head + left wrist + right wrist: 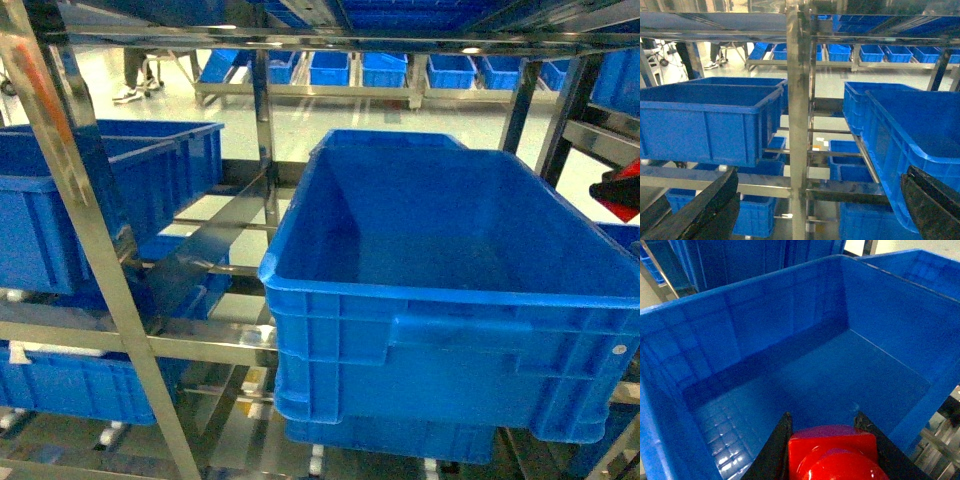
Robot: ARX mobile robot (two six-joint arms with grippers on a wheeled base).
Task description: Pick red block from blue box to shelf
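Observation:
My right gripper (823, 416) is shut on the red block (832, 452), a glossy red brick with its round stud facing the camera. It hangs just outside the right rim of a large royal-blue crate (765, 325). In the head view this gripper (612, 190) shows at the right edge, beside the crate's right rim, with red showing on it. The crate sits on the steel shelf (85, 200). My left gripper (810, 210) is open, fingers wide apart with nothing between them, facing a shelf upright (797, 100). The blue box is in view.
More royal-blue crates (110, 190) fill the shelf tiers at left and below. The big crate (450, 250) is in front and holds nothing I can see. Further racks with blue bins (390, 68) stand across the aisle, and a person's feet (130, 95) show at the far left.

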